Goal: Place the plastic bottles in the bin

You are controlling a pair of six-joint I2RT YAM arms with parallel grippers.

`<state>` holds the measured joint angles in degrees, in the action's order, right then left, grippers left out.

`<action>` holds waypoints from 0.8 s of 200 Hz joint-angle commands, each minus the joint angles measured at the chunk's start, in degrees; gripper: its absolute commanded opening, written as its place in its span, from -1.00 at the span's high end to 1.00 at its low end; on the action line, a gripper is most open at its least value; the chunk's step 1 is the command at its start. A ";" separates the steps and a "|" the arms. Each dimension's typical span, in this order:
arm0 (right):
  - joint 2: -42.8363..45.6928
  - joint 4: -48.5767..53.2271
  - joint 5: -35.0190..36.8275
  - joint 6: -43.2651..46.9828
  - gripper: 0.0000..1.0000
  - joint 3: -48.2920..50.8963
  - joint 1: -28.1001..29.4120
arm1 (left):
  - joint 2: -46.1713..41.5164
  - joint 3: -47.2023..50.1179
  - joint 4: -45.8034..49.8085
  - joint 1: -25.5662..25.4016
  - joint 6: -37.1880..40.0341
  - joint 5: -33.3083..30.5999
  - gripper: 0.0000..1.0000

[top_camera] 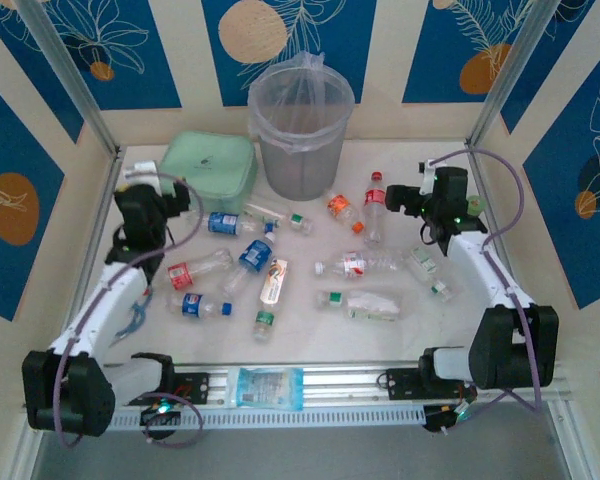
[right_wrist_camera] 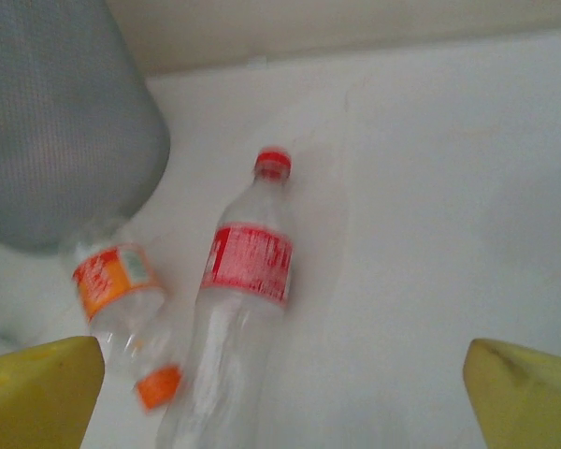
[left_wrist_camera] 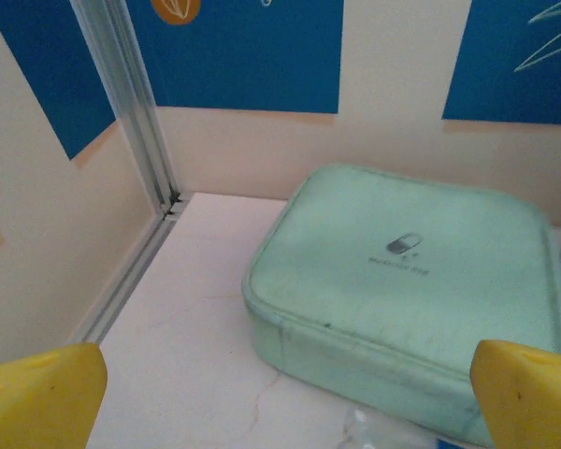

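Not begun: bottles (top_camera: 252,258) all on table (top_camera: 310,335), bin (top_camera: 300,135) looks empty; L pincer (left_wrist_camera: 285,393) & R pincer (right_wrist_camera: 280,393) wide open, holding nothing.

Bin (top_camera: 301,120): tall, round, translucent grey, clear bag liner; upright at far middle of table.
Plastic bottles (top_camera: 252,260): about ten, small, clear, lying on sides, scattered in front of bin.
Red-label bottle (right_wrist_camera: 248,281), red cap, just beside orange-label bottle (right_wrist_camera: 122,299), near bin's base.
Blue-label bottles (top_camera: 230,223) toward left.
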<state>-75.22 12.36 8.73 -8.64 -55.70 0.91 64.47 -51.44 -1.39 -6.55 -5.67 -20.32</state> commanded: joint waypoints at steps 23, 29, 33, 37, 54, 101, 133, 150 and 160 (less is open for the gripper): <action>-9.37 24.77 -9.61 -6.49 -0.78 -10.58 1.22 | 8.23 -18.22 37.29 -0.31 -0.75 16.26 -0.99; -11.14 25.43 -9.53 -7.24 -0.74 -12.12 1.65 | 10.05 -19.91 38.69 -0.30 -1.07 18.87 -0.99; -12.31 25.87 -9.37 -7.54 -0.73 -13.16 1.97 | 11.39 -20.80 39.44 -0.31 -1.25 20.69 -0.99; -13.32 26.16 -9.21 -7.77 -0.72 -14.10 2.29 | 12.50 -21.50 40.02 -0.31 -1.23 22.70 -0.99; -17.83 26.14 -8.56 -9.01 -0.60 -17.09 3.59 | 15.85 -23.41 41.01 -0.30 -0.57 27.08 -0.99; -30.07 30.38 -4.41 -9.80 -0.62 -26.37 5.22 | 14.14 -17.56 36.41 -0.31 -0.74 25.67 -0.99; -35.31 30.80 -2.49 -11.04 -0.68 -30.35 5.61 | 13.92 -16.72 36.85 -0.31 -1.10 26.45 -0.98; -38.25 32.08 -0.57 -11.79 -0.65 -33.45 6.07 | 14.11 -16.67 37.29 -0.31 -0.50 25.21 -0.98; -40.02 33.17 0.57 -12.17 -0.63 -35.49 6.39 | 13.95 -16.61 37.36 -0.31 -0.39 24.66 -0.99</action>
<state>-112.18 41.80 6.26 -18.92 -86.54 6.39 79.55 -68.71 34.83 -6.66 -6.15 4.27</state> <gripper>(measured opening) 0.827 0.992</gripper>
